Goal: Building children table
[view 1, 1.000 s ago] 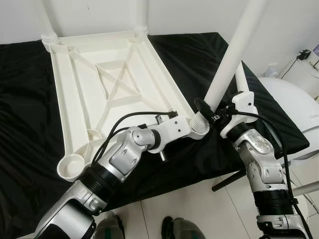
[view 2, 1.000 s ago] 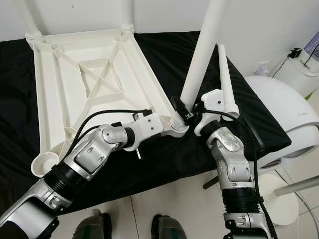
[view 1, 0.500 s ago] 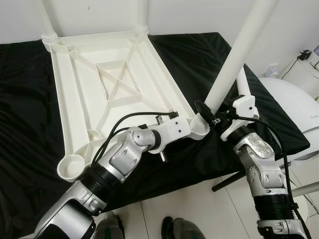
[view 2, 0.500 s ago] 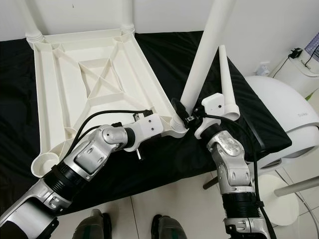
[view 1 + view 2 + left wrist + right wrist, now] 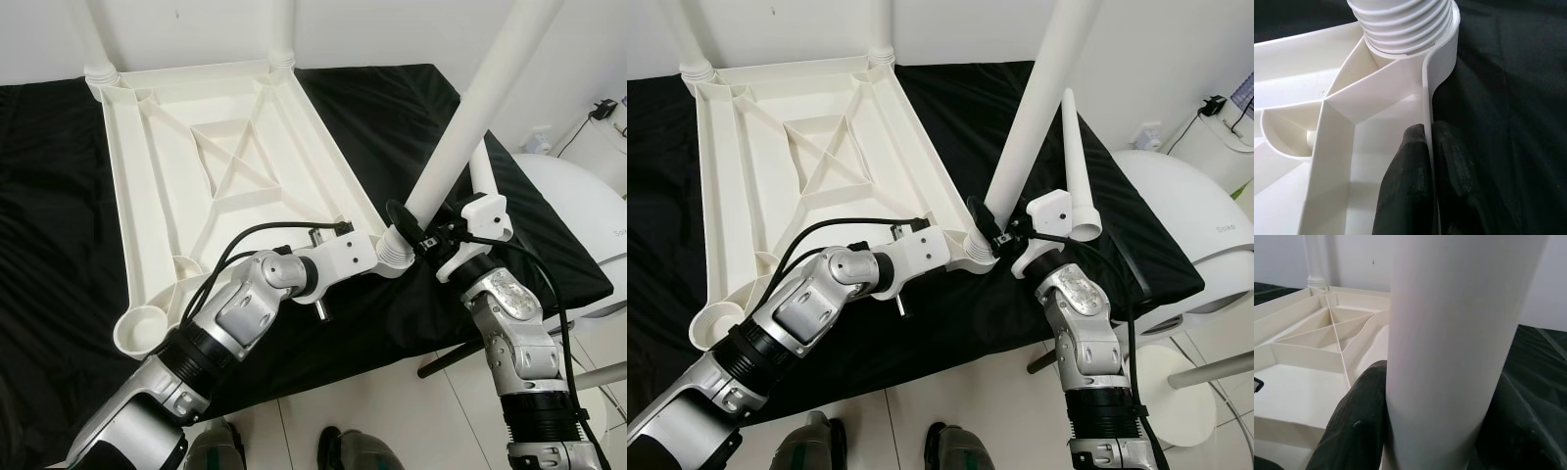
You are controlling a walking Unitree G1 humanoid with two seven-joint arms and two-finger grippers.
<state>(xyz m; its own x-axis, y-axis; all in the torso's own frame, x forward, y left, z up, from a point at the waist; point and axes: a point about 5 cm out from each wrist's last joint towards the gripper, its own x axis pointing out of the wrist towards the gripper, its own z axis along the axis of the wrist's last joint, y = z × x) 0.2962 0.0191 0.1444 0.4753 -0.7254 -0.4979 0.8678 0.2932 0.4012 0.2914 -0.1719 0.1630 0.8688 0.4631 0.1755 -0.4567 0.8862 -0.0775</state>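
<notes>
White table top (image 5: 225,166) lies upside down on black cloth (image 5: 59,294), tilted white leg (image 5: 470,127) seated at its near right corner socket (image 5: 394,253). Right gripper (image 5: 1435,431) clamps that leg low down; left gripper (image 5: 1430,171) pinches the top's rim beside the socket. Spare leg (image 5: 1076,166) lies on cloth just right.

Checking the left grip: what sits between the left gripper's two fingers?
The tabletop's thin white rim wall, pinched by the left gripper, in the left wrist view.

White wall (image 5: 372,29), tiled floor (image 5: 411,411), black cloth (image 5: 49,215).
</notes>
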